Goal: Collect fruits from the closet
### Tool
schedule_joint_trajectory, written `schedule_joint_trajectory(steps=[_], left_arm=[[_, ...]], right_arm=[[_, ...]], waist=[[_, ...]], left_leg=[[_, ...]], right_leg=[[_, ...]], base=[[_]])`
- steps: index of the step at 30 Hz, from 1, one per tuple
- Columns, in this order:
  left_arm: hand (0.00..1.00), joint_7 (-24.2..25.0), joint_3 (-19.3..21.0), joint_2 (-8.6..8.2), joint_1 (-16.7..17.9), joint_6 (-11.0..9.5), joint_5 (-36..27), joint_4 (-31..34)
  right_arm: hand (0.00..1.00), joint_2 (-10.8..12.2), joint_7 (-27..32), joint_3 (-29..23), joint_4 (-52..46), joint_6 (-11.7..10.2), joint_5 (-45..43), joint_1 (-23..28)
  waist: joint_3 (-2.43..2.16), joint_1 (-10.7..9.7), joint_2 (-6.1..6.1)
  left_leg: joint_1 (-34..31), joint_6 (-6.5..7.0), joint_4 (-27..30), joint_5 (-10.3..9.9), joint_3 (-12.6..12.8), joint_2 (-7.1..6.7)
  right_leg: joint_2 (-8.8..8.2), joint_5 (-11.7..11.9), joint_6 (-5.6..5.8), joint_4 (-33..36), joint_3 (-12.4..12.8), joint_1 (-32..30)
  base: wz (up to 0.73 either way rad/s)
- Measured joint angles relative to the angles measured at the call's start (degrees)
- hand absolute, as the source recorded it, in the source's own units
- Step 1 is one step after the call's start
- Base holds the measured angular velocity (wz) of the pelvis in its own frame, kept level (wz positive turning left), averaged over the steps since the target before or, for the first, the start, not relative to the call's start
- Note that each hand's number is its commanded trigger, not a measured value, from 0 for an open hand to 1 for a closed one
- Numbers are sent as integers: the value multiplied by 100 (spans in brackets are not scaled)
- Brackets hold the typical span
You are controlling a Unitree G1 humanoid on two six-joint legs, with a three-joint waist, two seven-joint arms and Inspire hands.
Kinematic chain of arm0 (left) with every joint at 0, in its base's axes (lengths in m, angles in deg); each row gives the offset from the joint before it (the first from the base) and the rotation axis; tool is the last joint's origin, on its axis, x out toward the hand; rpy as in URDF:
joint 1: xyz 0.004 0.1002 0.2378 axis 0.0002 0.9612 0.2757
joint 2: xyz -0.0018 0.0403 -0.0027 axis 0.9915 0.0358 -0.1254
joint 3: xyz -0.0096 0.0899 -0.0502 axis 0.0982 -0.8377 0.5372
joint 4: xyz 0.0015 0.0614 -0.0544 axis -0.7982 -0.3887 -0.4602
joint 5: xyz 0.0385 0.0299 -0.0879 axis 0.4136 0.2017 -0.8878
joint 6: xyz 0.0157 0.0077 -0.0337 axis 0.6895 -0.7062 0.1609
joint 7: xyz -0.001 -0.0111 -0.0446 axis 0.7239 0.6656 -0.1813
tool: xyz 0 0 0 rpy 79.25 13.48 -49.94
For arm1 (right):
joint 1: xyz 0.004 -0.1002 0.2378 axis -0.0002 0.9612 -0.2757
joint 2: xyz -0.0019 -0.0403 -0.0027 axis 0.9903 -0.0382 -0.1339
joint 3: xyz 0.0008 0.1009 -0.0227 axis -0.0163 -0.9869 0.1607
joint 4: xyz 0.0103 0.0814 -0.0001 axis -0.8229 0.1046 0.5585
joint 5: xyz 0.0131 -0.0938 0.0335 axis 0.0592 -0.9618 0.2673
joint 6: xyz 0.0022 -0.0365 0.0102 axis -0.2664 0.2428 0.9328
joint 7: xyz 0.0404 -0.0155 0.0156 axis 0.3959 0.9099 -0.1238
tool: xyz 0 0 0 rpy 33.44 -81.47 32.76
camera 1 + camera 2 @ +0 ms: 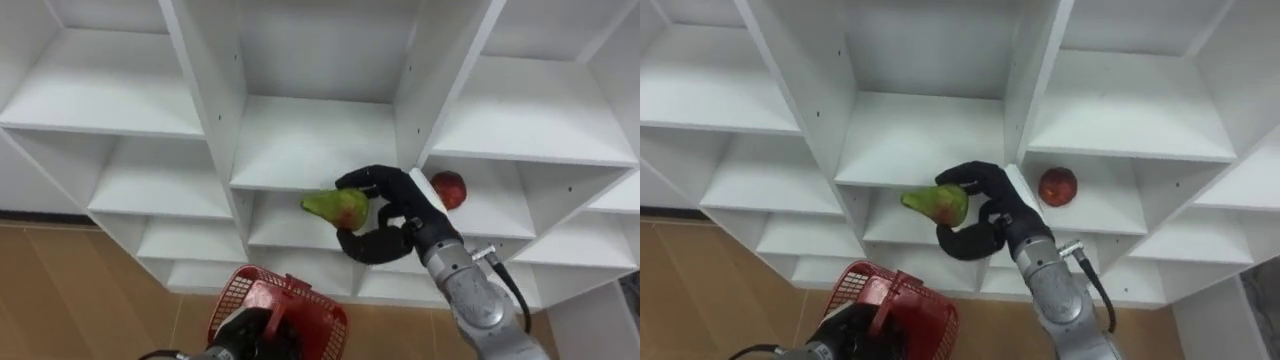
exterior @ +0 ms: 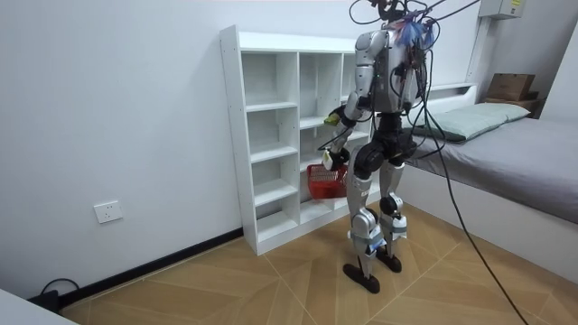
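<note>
Standing upright on the wooden floor point(image 2: 226, 280), the robot faces the white closet point(image 1: 300, 140), an open unit of at least four columns of compartments.

Eye views, left to right: at the lower left, the left hand point(image 1: 248, 332) is closed on the handle of a red basket point(image 1: 305, 305) with mesh walls, carried in the air below the closet's lower shelves. In the second column, a green pear point(image 1: 338, 207) with a red blush is held at the front edge of the shelf, its narrow end pointing left. The right hand point(image 1: 398, 205) clasps it from the right, fingers curled over the top and thumb hooked underneath. Whether the pear touches the shelf edge cannot be told. Just right of the hand, past the upright divider, a red apple point(image 1: 449, 188) lies on the next column's shelf, near its left side and apart from the fingers.

Room view, left to right: a wall socket point(image 2: 108, 212) sits low on the wall, well left of the closet. The closet stands against that wall, with the robot close before it, and the red basket hangs at thigh height beside the lower compartments. A bed point(image 2: 515, 144) fills the right side. This view gives the whole closet and the robot's stance, while the eye views alone show the grasp and the apple.
</note>
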Motion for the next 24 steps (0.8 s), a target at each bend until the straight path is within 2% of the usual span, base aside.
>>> schedule_joint_trajectory(steps=[4,9,24], left_arm=[[100,-103,8,-19,-4,-64,0,3],[100,-173,4,-63,-3,-169,-12,2],[100,-192,-20,-17,-91,-170,-212,125]], right_arm=[[100,-1,15,-3,3,-13,-42,156],[100,-6,11,5,262,-86,-45,396],[100,-84,9,4,1072,-93,-258,412]], waist=[[2,-99,40],[6,-99,61],[-6,-193,75]], left_leg=[[6,0,-3,0,0,-1],[5,0,1,0,3,-2],[-110,0,33,0,137,13]], right_leg=[[-1,0,0,-1,11,-3],[-8,0,0,-1,10,-5],[23,5,-1,18,161,-168]], base=[[0],[0],[-4]])
